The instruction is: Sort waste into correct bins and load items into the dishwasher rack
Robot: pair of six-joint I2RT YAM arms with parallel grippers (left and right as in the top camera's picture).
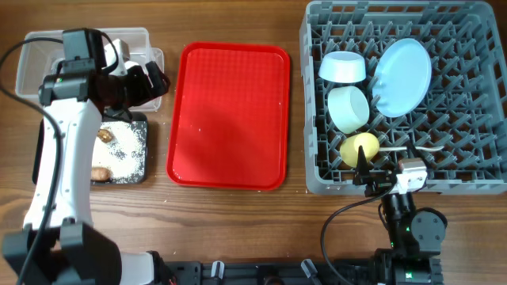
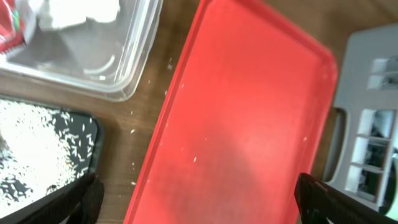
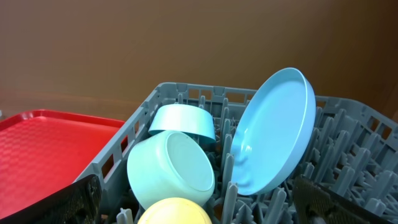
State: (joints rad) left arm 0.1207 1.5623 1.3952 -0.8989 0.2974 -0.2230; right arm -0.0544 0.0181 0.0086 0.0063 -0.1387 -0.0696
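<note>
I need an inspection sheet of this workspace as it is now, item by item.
Surface: wooden table, stray rice grains beside the clear tub.
Job's things: light blue plate, light blue bowl, pale green bowl, yellow cup, white spoon in the rack; tissue, wrapper in the clear tub; rice, brown lump, carrot piece on the black tray.
Clutter: red tray, almost bare.
Hands: left hand open, empty, near the tub; right hand open, empty, at the rack's near edge.
Cables: black cables along both arms.
Surroundings: nothing seen.

Left gripper spread wide, empty — right gripper likewise, arm folded low.
</note>
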